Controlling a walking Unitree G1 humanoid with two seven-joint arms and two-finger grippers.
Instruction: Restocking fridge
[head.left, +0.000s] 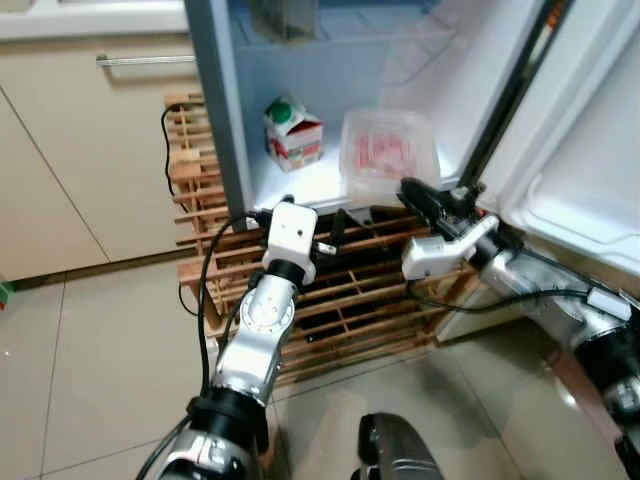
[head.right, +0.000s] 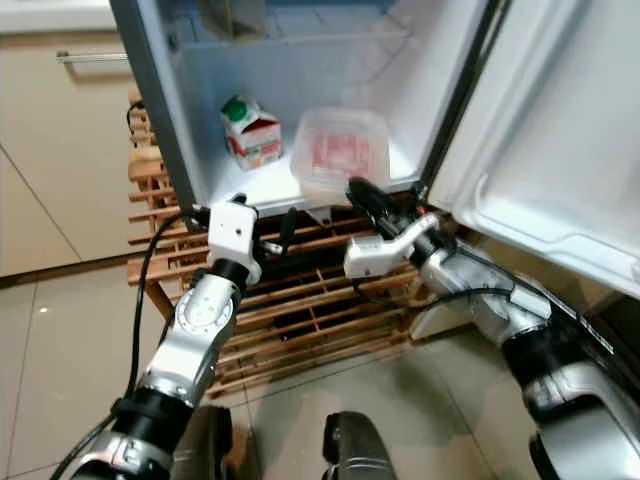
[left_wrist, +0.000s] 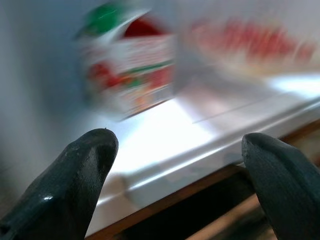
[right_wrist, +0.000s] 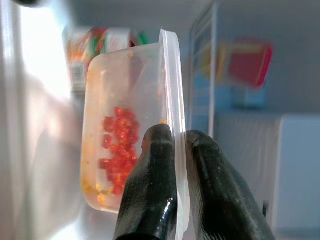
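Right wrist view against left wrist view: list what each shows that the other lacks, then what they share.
Right wrist alone: the right hand pinching the rim of the clear container of red pieces, and a red box behind a wire rack. Left wrist alone: the left hand, open, in front of the shelf edge. Shared: the milk carton and the container, both blurred in the left wrist view.

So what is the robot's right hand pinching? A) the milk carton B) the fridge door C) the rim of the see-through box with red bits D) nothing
C: the right hand is shut on the rim of the clear box on the fridge shelf.
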